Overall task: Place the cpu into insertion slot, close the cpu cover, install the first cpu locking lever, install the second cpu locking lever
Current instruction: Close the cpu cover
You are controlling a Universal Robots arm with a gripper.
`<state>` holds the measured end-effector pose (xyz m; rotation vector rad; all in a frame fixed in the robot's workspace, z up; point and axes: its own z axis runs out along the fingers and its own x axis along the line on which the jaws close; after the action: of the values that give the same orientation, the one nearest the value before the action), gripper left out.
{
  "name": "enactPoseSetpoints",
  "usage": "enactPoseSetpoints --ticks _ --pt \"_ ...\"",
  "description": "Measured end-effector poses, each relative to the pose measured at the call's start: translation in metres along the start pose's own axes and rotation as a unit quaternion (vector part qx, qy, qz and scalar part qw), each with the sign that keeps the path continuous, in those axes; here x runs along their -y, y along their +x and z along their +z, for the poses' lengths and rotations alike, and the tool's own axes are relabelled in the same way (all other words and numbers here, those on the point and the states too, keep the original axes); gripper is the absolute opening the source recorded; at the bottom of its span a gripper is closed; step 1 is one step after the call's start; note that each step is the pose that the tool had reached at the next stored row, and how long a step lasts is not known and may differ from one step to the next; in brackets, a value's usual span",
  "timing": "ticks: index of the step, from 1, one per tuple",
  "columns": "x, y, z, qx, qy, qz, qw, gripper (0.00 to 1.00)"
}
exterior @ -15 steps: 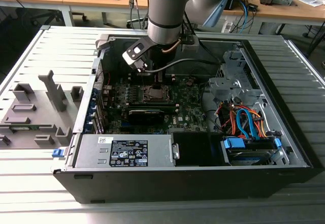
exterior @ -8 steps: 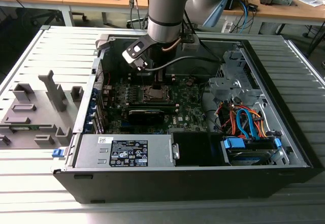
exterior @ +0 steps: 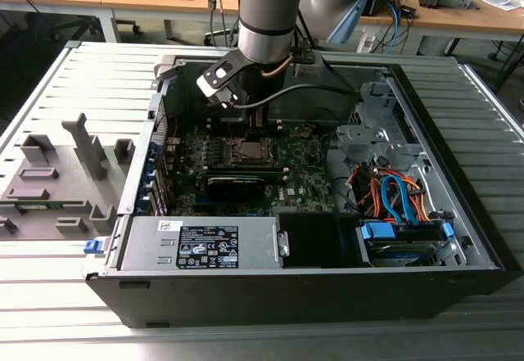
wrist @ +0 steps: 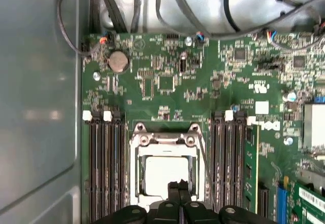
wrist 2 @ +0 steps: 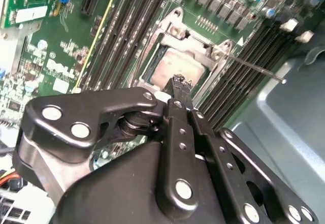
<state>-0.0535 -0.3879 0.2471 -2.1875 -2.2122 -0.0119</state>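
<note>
We see our gripper (wrist: 179,187) pinched shut, empty, tips over one edge of the cpu (wrist: 161,170). It lies in the slot (exterior: 232,150), mid-board toward the case's far wall, cover (wrist: 136,165) down around it; a thin lever (wrist 2: 254,67) juts from one corner

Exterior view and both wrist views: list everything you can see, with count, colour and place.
computer case: one, black, open on the slatted table
motherboard: one, green, inside the case
memory slots: two banks, black, flanking the cpu
cpu: one, silvery-grey, mid-board
cpu cover: one, dull silver, framing the cpu
coin battery: one, silver, on the board
gripper: one, black, shut, over the cpu
</note>
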Motion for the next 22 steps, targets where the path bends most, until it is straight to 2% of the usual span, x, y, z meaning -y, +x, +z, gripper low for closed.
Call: enactPoseSetpoints --ticks 1,20,21,22 --pt "0.0000 0.0000 0.0002 -0.0001 -0.0061 0.000 1.0000 0.11" --pt "0.0000 0.0000 0.0001 0.0002 -0.0247 -0.001 0.9997 0.11" --pt "0.0000 0.0000 0.0003 0.0002 -0.0205 -0.001 0.9998 0.11" --pt "0.0000 0.0000 0.0004 0.0002 -0.0142 0.000 0.9999 0.11"
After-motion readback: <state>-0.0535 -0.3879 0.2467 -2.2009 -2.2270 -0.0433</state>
